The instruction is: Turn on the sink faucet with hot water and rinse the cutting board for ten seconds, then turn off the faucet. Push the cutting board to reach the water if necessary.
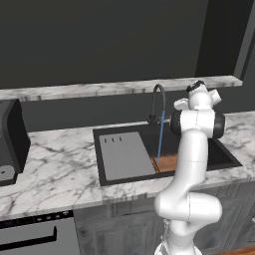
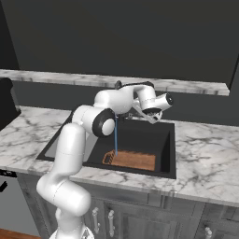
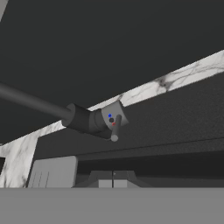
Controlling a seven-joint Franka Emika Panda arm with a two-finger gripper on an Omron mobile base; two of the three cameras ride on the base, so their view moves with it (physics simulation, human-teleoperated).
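The dark gooseneck sink faucet (image 1: 158, 102) arches over the black sink (image 1: 99, 164). A thin blue stream of water (image 1: 160, 139) falls from the spout onto the left end of the brown wooden cutting board (image 2: 133, 160), which lies flat on the basin floor. In the left base view the arm hides part of the cutting board (image 1: 167, 163). My gripper (image 2: 151, 117) hangs shut and holding nothing at the back of the sink, close to the faucet's base. In the hand view the lever (image 3: 116, 129) on the faucet's base (image 3: 94, 119) is a short way ahead of my shut gripper (image 3: 113, 177).
A flat grey slab (image 1: 124, 154) with three slots fills the left half of the basin. A dark appliance (image 1: 11, 139) stands on the marble counter (image 1: 60, 164) at the far left. A marble ledge (image 1: 119, 88) runs along the dark back wall.
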